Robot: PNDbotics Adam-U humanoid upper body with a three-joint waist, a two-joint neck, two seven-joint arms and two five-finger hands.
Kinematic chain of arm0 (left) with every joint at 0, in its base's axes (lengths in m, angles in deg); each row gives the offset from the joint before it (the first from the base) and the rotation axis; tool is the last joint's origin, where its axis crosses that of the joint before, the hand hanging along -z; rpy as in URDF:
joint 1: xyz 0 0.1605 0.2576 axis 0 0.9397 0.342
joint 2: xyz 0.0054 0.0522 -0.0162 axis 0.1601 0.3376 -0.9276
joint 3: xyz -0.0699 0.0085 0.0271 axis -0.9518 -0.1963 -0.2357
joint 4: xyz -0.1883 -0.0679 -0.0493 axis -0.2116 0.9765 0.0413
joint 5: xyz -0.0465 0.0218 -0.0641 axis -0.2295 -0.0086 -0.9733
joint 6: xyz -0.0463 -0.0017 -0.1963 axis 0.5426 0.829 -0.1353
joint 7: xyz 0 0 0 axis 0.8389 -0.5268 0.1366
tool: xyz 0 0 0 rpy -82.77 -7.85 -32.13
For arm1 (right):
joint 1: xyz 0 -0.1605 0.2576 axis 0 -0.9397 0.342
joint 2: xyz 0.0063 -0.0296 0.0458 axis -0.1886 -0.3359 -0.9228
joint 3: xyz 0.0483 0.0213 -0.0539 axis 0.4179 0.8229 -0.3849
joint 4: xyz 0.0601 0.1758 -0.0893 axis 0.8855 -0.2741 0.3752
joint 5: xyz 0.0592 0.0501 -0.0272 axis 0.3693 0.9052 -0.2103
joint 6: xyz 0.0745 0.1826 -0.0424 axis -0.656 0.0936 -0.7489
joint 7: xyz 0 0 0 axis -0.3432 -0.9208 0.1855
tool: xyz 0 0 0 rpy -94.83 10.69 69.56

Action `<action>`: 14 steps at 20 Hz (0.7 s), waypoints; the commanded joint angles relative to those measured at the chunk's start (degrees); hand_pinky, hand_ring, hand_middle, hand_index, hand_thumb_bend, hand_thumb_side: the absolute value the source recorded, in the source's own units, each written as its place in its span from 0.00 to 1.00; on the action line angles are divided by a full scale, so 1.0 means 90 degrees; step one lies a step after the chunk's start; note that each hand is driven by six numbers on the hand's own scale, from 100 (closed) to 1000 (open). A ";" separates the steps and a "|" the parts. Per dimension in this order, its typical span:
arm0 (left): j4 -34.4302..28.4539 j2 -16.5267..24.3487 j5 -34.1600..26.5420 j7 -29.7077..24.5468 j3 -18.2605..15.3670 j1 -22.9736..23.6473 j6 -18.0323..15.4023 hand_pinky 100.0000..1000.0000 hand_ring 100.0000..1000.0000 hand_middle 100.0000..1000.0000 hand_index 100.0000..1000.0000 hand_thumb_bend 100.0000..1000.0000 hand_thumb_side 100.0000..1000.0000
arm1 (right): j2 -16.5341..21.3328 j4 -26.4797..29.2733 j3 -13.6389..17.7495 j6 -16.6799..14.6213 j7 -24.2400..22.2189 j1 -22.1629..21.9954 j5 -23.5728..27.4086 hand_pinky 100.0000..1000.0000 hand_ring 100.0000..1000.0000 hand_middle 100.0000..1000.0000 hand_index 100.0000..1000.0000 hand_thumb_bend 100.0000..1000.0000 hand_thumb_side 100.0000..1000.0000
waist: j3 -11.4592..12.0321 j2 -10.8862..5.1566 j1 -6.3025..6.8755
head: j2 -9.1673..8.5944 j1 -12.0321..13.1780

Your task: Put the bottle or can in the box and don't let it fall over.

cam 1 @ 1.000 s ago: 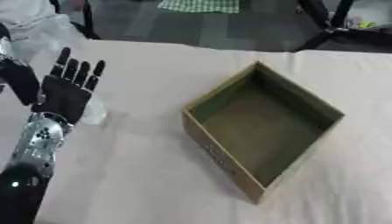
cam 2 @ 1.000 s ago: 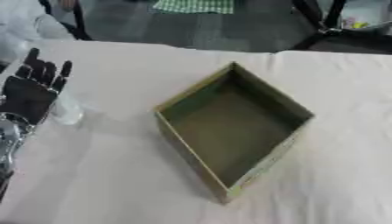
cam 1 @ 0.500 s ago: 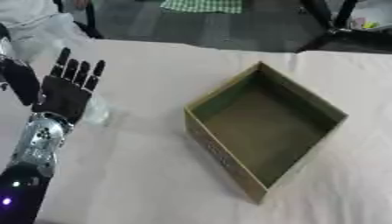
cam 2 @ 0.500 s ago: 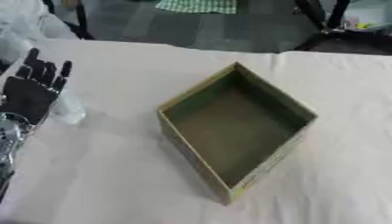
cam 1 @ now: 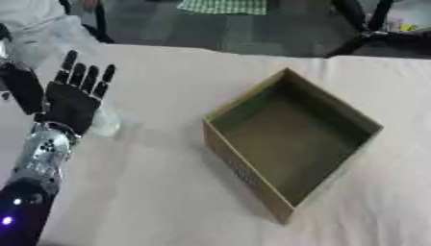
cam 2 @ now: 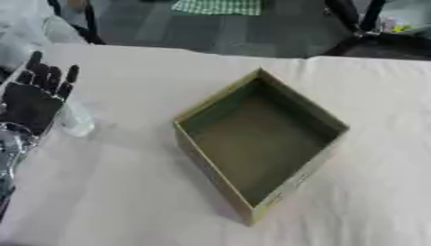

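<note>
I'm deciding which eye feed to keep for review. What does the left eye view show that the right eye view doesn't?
Only the left eye view shows the left arm's silver forearm in full, down to a small purple light near the bottom corner. Only the right eye view shows more bare table to the right of the box. Both show the open left hand, fingers up, a clear bottle right beside it, and the empty cardboard box.

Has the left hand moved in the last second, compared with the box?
No. The left hand stays open, fingers up, left of the box, beside a clear bottle.
</note>
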 commanded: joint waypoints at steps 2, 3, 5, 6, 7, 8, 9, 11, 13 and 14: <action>-0.0032 0.0171 -0.0049 0.0000 -0.0027 -0.0185 0.0036 0.61 0.30 0.19 1.00 0.69 0.69 | 0.0199 0.0043 0.0031 -0.0014 -0.0027 0.0099 -0.0004 0.79 0.71 0.70 0.86 0.00 0.67 | -0.0022 -0.0074 0.0011 | -0.0059 0.0030; -0.0009 0.0168 -0.0062 0.0001 -0.0022 -0.0206 0.0042 0.61 0.30 0.19 1.00 0.69 0.69 | 0.0198 0.0044 0.0031 -0.0015 -0.0027 0.0102 -0.0004 0.79 0.71 0.70 0.86 0.00 0.67 | -0.0026 -0.0073 0.0013 | -0.0061 0.0032; 0.0036 0.0165 -0.0092 0.0004 -0.0016 -0.0242 0.0048 0.61 0.30 0.19 1.00 0.69 0.69 | 0.0198 0.0046 0.0030 -0.0016 -0.0028 0.0106 -0.0005 0.79 0.71 0.70 0.86 0.00 0.67 | -0.0033 -0.0071 0.0019 | -0.0069 0.0034; 0.0054 0.0162 -0.0104 0.0003 -0.0013 -0.0256 0.0049 0.61 0.30 0.19 1.00 0.69 0.69 | 0.0197 0.0047 0.0031 -0.0016 -0.0027 0.0107 -0.0004 0.79 0.71 0.70 0.86 0.00 0.67 | -0.0035 -0.0069 0.0022 | -0.0078 0.0034; 0.0070 0.0160 -0.0113 0.0002 -0.0011 -0.0268 0.0050 0.61 0.30 0.19 1.00 0.69 0.69 | 0.0196 0.0047 0.0032 -0.0016 -0.0026 0.0108 -0.0004 0.79 0.71 0.70 0.86 0.00 0.67 | -0.0035 -0.0066 0.0024 | -0.0086 0.0034; 0.0091 0.0156 -0.0124 0.0003 -0.0010 -0.0281 0.0051 0.61 0.30 0.19 1.00 0.69 0.69 | 0.0194 0.0048 0.0031 -0.0016 -0.0026 0.0110 -0.0004 0.79 0.71 0.70 0.86 0.00 0.67 | -0.0035 -0.0063 0.0027 | -0.0093 0.0035; 0.0112 0.0154 -0.0132 0.0004 -0.0009 -0.0296 0.0050 0.61 0.30 0.19 1.00 0.69 0.69 | 0.0192 0.0048 0.0030 -0.0016 -0.0028 0.0111 -0.0004 0.79 0.71 0.70 0.86 0.00 0.67 | -0.0035 -0.0060 0.0028 | -0.0095 0.0039; 0.0149 0.0150 -0.0143 0.0002 -0.0007 -0.0324 0.0050 0.61 0.30 0.19 1.00 0.69 0.69 | 0.0190 0.0048 0.0028 -0.0015 -0.0031 0.0112 -0.0003 0.79 0.71 0.70 0.86 0.00 0.67 | -0.0035 -0.0055 0.0029 | -0.0095 0.0051; 0.0201 0.0148 -0.0155 0.0004 -0.0004 -0.0350 0.0053 0.61 0.30 0.18 1.00 0.69 0.69 | 0.0186 0.0048 0.0028 -0.0014 -0.0030 0.0111 -0.0004 0.79 0.71 0.70 0.86 0.00 0.67 | -0.0038 -0.0050 0.0029 | -0.0102 0.0055; 0.0232 0.0147 -0.0162 0.0008 -0.0005 -0.0360 0.0052 0.61 0.30 0.18 1.00 0.69 0.70 | 0.0185 0.0048 0.0028 -0.0014 -0.0030 0.0111 -0.0004 0.79 0.71 0.70 0.86 0.00 0.67 | -0.0041 -0.0047 0.0029 | -0.0105 0.0059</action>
